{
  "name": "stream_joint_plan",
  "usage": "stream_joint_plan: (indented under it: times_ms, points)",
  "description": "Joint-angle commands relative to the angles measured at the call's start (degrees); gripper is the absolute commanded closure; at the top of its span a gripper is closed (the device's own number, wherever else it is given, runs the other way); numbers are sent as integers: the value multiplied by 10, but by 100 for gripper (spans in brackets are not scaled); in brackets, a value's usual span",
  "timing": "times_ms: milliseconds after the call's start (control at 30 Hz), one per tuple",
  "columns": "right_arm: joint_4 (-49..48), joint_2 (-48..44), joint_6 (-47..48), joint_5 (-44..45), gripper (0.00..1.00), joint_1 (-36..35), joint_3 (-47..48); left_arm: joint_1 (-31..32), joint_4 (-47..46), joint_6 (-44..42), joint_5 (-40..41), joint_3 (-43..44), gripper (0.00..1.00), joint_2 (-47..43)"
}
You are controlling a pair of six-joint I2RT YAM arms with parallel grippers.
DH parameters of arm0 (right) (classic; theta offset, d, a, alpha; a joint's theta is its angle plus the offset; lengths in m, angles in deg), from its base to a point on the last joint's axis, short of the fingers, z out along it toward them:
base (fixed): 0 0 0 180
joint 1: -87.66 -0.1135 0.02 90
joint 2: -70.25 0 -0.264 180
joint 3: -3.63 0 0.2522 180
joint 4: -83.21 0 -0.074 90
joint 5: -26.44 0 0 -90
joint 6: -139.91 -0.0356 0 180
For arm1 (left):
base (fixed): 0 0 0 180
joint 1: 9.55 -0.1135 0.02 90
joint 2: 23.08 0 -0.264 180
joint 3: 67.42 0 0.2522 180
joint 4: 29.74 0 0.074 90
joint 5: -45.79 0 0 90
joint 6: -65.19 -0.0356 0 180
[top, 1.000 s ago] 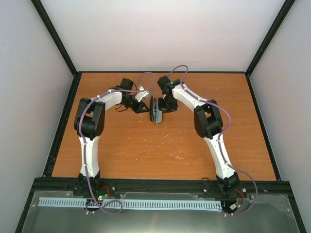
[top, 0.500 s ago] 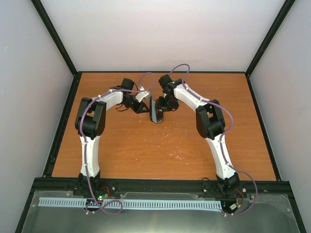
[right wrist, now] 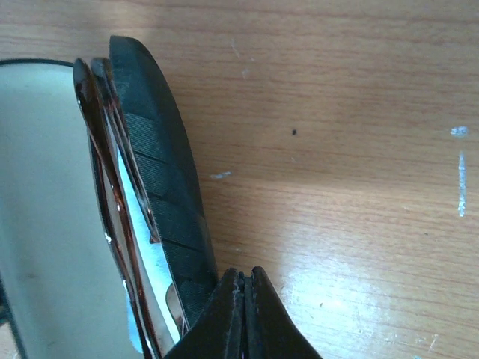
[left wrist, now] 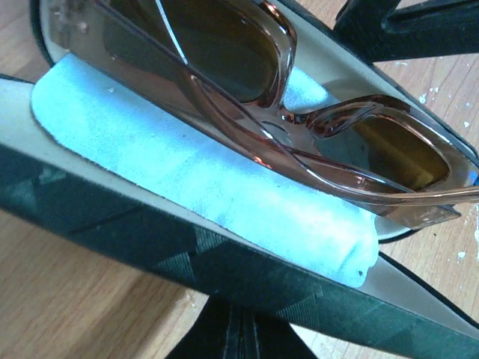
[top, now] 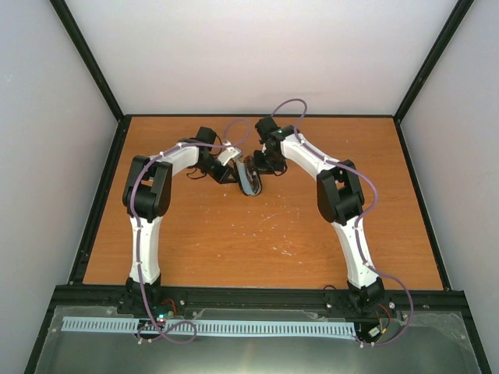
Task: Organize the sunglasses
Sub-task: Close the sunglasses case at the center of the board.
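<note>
The sunglasses [left wrist: 217, 52], brown-tinted with a translucent brown frame, lie folded inside the open black case [left wrist: 150, 247] on a pale blue cloth [left wrist: 187, 172]. The case [top: 249, 181] stands on edge between both grippers at the table's far middle. My left gripper [left wrist: 236, 321] is shut, its tips up against the outside of the case's dark wall. Beside the black shell [right wrist: 161, 179] my right gripper [right wrist: 241, 280] is also shut, with nothing between its fingers. In the right wrist view the sunglasses [right wrist: 112, 217] show edge-on, next to the cloth [right wrist: 138, 217].
The wooden table [top: 257, 234] has white scuff marks near its middle. A black frame rail [top: 101, 195] runs along its left edge and white walls close in the back and sides. The right gripper's black fingers [left wrist: 397, 30] show behind the case in the left wrist view.
The right gripper has closed the last bit and shifted slightly toward the far side. The case between the grippers has tilted a little, and the left gripper edged lower.
</note>
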Motion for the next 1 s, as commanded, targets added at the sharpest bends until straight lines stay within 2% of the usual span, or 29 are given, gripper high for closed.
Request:
stream_joint_plan:
  times_ms: [0, 267, 633, 800, 967]
  points:
    - [-51, -28, -9, -74, 96, -18, 0, 29, -20, 1, -48, 44, 99, 9]
    - [-54, -25, -6, -93, 97, -21, 3, 36, -11, 0, -52, 63, 99, 19]
    - [-36, 11, 20, -147, 97, -32, 45, 49, 14, -3, -50, 132, 99, 52]
    - [-25, 0, 35, -128, 97, -31, 32, 55, 25, -4, -44, 143, 99, 59]
    - [-42, -32, 34, -116, 97, -13, -11, 55, 33, -20, -24, 116, 99, 46]
